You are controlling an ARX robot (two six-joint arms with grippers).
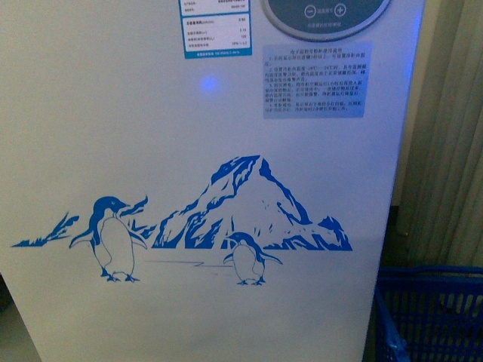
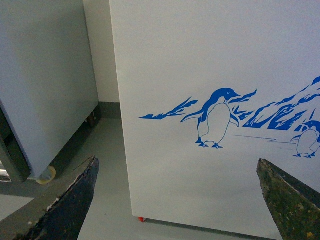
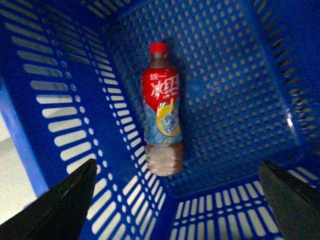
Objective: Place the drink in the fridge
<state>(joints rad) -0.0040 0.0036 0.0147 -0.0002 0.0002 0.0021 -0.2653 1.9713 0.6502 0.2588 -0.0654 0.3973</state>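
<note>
The fridge [image 1: 189, 113] fills the front view: a white front with a blue penguin-and-mountain decal and a grey oval display panel [image 1: 324, 15] at the top. It also shows in the left wrist view [image 2: 210, 60], with a small red castor [image 2: 142, 219] at its bottom corner. The drink [image 3: 162, 110] is a bottle with a red cap and red label, lying on the floor of a blue basket [image 3: 65, 115]. My right gripper [image 3: 177, 200] is open above the basket, apart from the bottle. My left gripper [image 2: 177, 200] is open and empty, facing the fridge front.
The blue basket [image 1: 430, 313] stands on the floor to the right of the fridge. A grey cabinet [image 2: 45, 85] stands to the fridge's left, with a strip of grey floor [image 2: 105, 165] between them. A curtain-like wall [image 1: 445, 151] is behind the basket.
</note>
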